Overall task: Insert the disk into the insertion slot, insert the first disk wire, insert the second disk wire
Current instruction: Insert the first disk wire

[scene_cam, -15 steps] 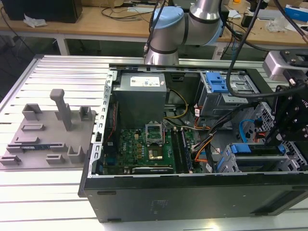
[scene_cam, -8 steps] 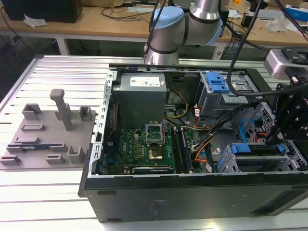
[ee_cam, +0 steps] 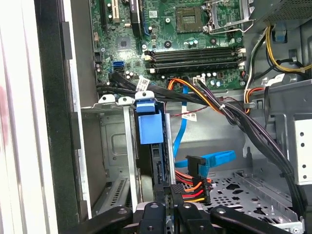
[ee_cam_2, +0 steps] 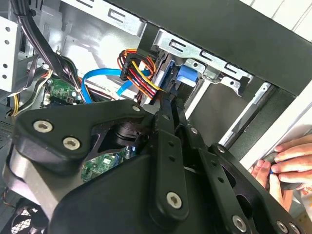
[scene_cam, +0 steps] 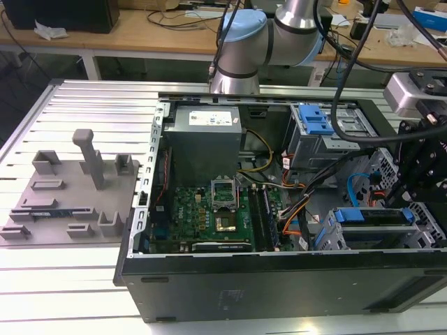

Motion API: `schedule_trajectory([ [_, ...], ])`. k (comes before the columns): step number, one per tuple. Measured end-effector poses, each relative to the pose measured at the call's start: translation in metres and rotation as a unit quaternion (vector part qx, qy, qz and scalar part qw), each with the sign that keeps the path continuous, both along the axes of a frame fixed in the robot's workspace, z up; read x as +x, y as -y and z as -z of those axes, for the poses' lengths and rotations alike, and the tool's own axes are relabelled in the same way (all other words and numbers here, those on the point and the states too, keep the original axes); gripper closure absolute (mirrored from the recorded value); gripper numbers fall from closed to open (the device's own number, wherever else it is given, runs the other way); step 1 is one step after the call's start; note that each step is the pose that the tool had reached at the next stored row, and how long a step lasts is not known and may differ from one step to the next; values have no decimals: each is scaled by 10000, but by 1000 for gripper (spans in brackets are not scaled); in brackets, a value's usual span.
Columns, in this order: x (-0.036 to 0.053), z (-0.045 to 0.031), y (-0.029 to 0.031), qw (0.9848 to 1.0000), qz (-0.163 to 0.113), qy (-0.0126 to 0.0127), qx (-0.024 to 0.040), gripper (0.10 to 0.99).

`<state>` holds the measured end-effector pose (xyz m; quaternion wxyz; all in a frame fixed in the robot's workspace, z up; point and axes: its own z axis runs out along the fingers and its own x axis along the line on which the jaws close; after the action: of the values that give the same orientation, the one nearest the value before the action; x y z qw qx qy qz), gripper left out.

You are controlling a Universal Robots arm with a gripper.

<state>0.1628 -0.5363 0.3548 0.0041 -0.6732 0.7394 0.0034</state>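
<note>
Open case [scene_cam: 279, 293] lying on its side on the bench [scene_cam: 70, 293], seen from outside and from the wrist. The disk [scene_cam: 374, 218] is seated in the slot [scene_cam: 328, 237], the grey cage in the front corner of the case at the exterior view's right. Its blue caddy tab shows at the cage mouth.

In the first wrist view the end effector [ee_cam: 169, 195] stands at the rear end of the disk, fingers [ee_cam: 152, 214] drawn nearly together on the black plug of the coloured wire [ee_cam: 191, 187] (red, orange, yellow and black strands). That plug sits just beside the disk's rear edge; whether it is fully home cannot be told. The blue wire [ee_cam: 212, 160] lies just beside it, its plug a little apart from the disk.

The motherboard [ee_cam: 185, 29] fills the case floor beyond the cage. In the second wrist view a person's hand [ee_cam_2: 287, 161] rests outside the case wall. A grey fixture [scene_cam: 70, 188] sits on the bench beside the case, at the exterior view's left.
</note>
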Motion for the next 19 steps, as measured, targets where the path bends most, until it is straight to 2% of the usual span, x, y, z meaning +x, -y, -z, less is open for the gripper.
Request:
schedule_trajectory([
  [3, 0, 12, 0, 10000, 0, 0, 5, 922],
  [9, 0, 45, 0, 10000, 0, 0, 59, 922],
  [19, 2, 67, 11, 10000, 0, 0, 61, 922],
])
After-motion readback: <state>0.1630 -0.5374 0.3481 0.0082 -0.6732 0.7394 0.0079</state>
